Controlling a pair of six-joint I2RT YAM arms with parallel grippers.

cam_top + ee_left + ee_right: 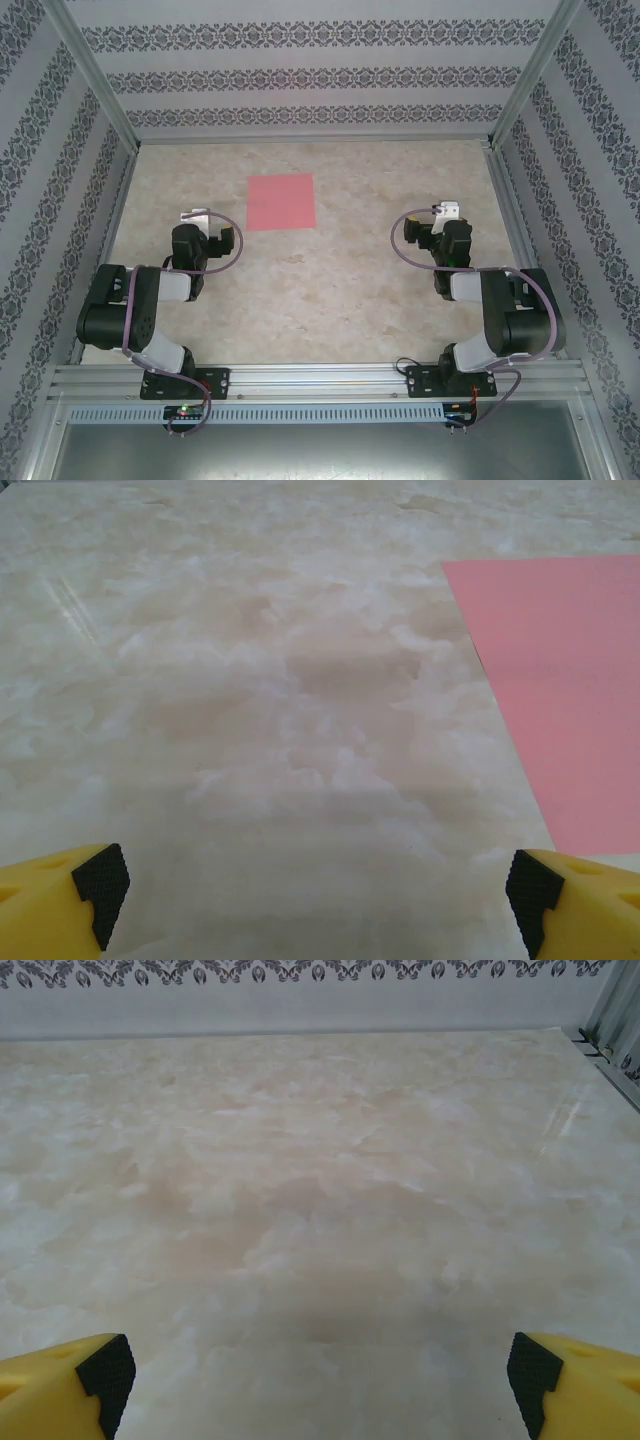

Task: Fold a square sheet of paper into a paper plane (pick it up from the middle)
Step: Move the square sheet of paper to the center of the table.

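Task not begun: no crease shows. The bench (330,290) is a smooth, marbled beige slab. The square sheet of paper (281,202), thin matte pink-red, lies flat on it towards the far side, nearer the left hand (315,890). Left hand and right hand (320,1375) stand spread apart, empty.

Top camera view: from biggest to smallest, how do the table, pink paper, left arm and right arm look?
1. table
2. left arm and right arm: they look alike, so I won't rank them.
3. pink paper: clearly smallest, though it lies farther from the camera.
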